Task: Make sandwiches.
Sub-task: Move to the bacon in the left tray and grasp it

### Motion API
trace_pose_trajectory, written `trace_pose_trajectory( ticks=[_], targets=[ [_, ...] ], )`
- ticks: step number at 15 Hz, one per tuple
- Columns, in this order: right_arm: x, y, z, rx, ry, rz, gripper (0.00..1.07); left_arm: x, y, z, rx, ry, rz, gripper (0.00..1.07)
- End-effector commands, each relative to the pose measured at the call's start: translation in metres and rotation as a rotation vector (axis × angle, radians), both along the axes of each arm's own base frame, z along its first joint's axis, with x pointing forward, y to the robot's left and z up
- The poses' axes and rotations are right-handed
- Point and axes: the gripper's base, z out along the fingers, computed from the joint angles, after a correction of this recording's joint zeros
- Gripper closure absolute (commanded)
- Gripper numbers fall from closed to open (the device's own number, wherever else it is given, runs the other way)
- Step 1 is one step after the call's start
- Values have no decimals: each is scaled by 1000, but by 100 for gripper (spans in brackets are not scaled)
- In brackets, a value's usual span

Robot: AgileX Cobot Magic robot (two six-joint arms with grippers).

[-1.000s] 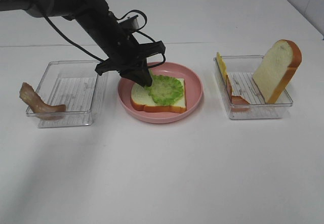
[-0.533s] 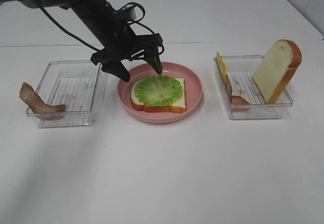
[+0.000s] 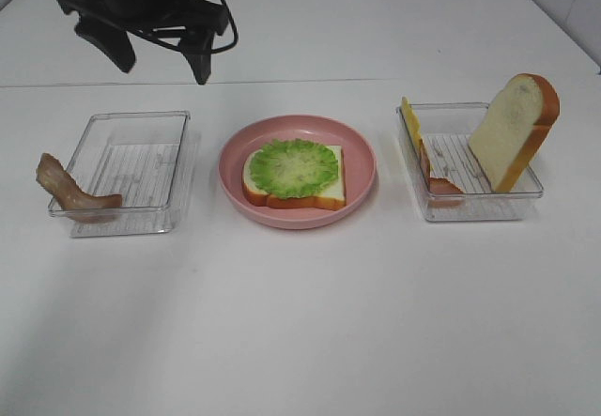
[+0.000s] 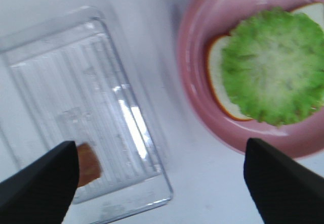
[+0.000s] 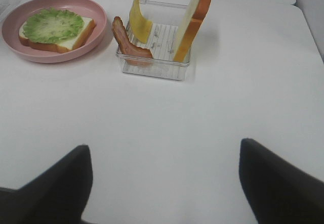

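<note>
**A:** Starting with the left gripper (image 3: 164,69): low or high?

**B:** High above the table (image 3: 300,322), toward the far left in the overhead view. Spread wide at the jaws, gripping nothing. Looking down from its wrist camera on the left tray (image 3: 103,123) and the pink plate (image 3: 362,158).

**A:** And the right gripper (image 5: 164,145)?

**B:** Out of the overhead view, seen only from its own wrist camera. Wide at the jaws too, with only bare tabletop between the fingers (image 5: 61,183). Well apart from the right tray (image 3: 470,211).

**A:** Where to find the sandwich (image 3: 294,179)?

**B:** On the pink plate, midway between the two trays. Only partly stacked: one bread slice (image 3: 293,196) lying flat, topped by the green lettuce (image 3: 294,164), round and ruffled, covering most of the bread.

**A:** And the remaining pieces?

**B:** Split between both trays. In the right one, a second bread slice (image 3: 515,130) standing on edge and leaning toward the far right corner. Also a yellow cheese square (image 3: 410,120) propped upright at the wall nearest the plate, with a bacon strip (image 3: 438,183) just beside it. At the left tray, a second bacon strip (image 3: 68,191), draped over the near left corner, one end inside, the other poking up outside the wall.
</note>
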Motion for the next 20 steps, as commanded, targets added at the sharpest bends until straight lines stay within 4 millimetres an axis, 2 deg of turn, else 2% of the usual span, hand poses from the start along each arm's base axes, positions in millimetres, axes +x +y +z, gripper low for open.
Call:
trace_pose_trajectory(
  ticks=[1,4,6,7,8,10,11,14,18,20],
  targets=[
    [-1,0,0,1,-19,-8,32,-14,17,25,29,14,65,24],
    [-1,0,0,1,-19,-8,32,-34,44,47,20,4,110,26],
    [-1,0,0,1,-19,-8,32,-48,60,51,26,18,137,26],
    [-1,0,0,1,-19,-8,32,-69,84,53,35,45,182,26],
    [-1,0,0,1,-19,-8,32,-77,95,52,40,60,205,26],
    [-1,0,0,1,-19,-8,32,-90,110,39,58,118,237,26],
    [-1,0,0,1,-19,-8,32,-92,112,35,64,133,242,26],
    [-1,0,0,1,-19,-8,32,-94,114,6,74,158,241,26],
    [-1,0,0,1,-19,-8,32,-74,123,-32,51,137,322,26],
    [-1,0,0,1,-19,-8,32,-64,122,-53,54,151,320,30]
  ],
)
